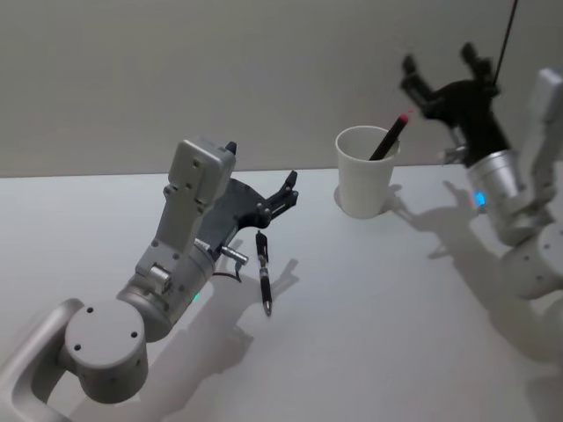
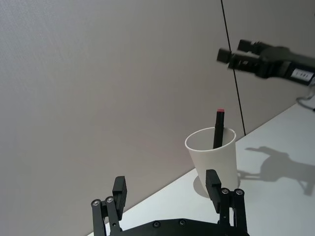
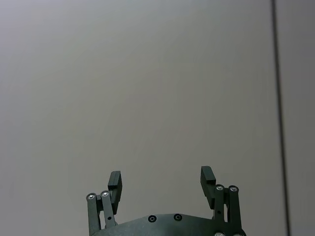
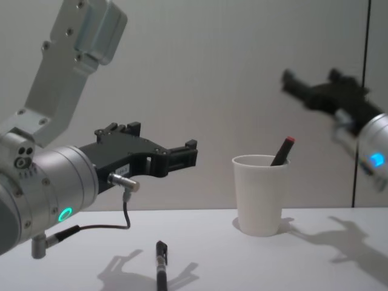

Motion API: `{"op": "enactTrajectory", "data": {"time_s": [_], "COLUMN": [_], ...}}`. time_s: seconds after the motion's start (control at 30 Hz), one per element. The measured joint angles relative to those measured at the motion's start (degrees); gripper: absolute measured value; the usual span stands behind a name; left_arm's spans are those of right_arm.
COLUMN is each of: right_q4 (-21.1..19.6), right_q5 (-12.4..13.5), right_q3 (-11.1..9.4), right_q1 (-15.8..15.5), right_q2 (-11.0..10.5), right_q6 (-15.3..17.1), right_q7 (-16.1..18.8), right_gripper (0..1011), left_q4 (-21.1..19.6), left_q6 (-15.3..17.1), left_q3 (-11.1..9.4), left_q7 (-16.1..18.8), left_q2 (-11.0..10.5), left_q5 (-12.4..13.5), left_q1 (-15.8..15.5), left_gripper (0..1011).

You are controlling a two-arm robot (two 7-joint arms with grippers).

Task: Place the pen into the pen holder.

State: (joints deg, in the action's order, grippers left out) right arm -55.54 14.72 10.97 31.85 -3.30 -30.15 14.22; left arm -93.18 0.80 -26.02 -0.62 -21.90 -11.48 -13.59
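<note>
1. Loose pen (image 1: 263, 272): slim black barrel with silvery bands. It lies flat on the matte white table (image 1: 378, 316). In the head view you see its long axis running about 12 to 6 o'clock.
2. Left gripper (image 1: 283, 195): black fingers spread apart, holding nothing. It hovers above the table with the loose pen at its 6 o'clock, near and lower. You should judge this the nearer arm, and its jaws would need to straddle the barrel crosswise.
3. Pen holder (image 1: 363, 180): white paper cup, tapered, rolled rim, upright. It stands between 1 and 2 o'clock from the loose pen, well apart.
4. Red-tipped pen (image 1: 388, 139): black, inside the cup, leaning toward 1 o'clock, its red end above the rim.
5. Right gripper (image 1: 440, 63): raised at the cup's 2 o'clock, fingers apart and empty.
</note>
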Motion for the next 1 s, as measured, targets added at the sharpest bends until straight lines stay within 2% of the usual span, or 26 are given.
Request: {"op": "enactTrajectory", "data": {"time_s": [0.07, 0.2, 0.5, 0.7, 1.0], "right_q4": [-2.5, -9.0, -16.6, -19.2, -21.3], "right_q5": [0.9, 3.0, 5.0, 5.6, 6.1], "right_q3": [-0.7, -3.0, -6.5, -7.9, -9.0], "right_q1": [-1.0, -3.6, -6.3, -7.2, -7.9], "right_q2": [-0.8, -3.3, -7.0, -8.5, -9.7], "right_q6": [1.6, 7.1, 16.6, 20.5, 23.5], "right_q7": [0.3, 0.8, 0.4, 0.1, -0.1], "right_gripper": [1002, 1002, 1002, 1002, 1002], "left_q4": [0.0, 0.0, 0.0, 0.0, 0.0], "left_q6": [0.0, 0.0, 0.0, 0.0, 0.0], "left_q3": [0.0, 0.0, 0.0, 0.0, 0.0], "left_q7": [0.0, 0.0, 0.0, 0.0, 0.0], "left_q2": [0.0, 0.0, 0.0, 0.0, 0.0], "left_q5": [0.0, 0.0, 0.0, 0.0, 0.0], "left_q1": [0.0, 0.0, 0.0, 0.0, 0.0], "left_gripper": [1001, 1001, 1001, 1001, 1001]}}
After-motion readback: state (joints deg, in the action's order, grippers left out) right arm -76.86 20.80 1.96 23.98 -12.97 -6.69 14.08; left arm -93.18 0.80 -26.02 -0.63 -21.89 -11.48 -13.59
